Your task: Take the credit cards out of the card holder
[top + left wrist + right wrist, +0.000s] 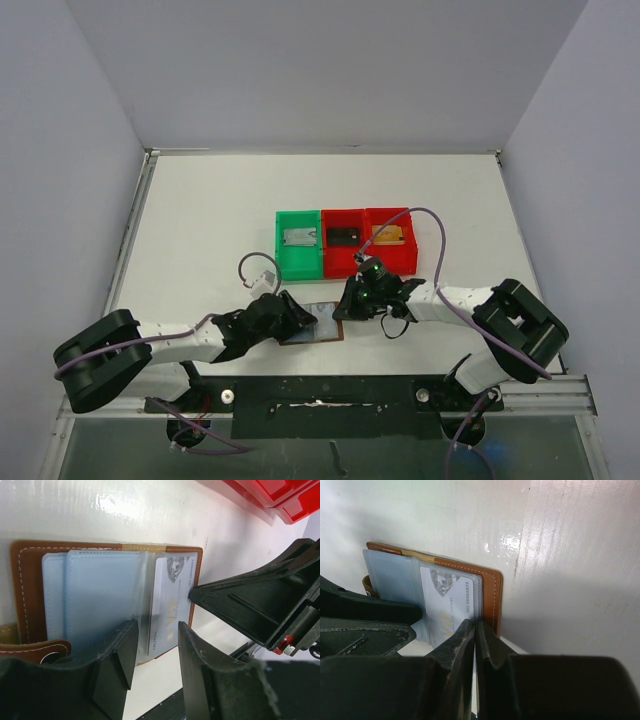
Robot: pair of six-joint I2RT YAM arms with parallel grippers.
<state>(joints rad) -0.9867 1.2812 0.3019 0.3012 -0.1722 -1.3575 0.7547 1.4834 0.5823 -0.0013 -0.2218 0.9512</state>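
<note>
Partly under clear sleeve (145, 580), grey-white card (172, 595) in card holder (25, 580); left gripper (156, 632) fingers apart, right gripper (475, 626) closed at its edge.

Even overhead light floods the white table (200, 220); glare streaks its surface in both wrist views, where the near fingers (200, 680) loom dark and blurred.

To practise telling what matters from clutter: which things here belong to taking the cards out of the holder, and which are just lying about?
Belonging to the job: card holder, grey-white credit card inside it, left gripper, right gripper.
Lying about: green bin, red bins.
</note>
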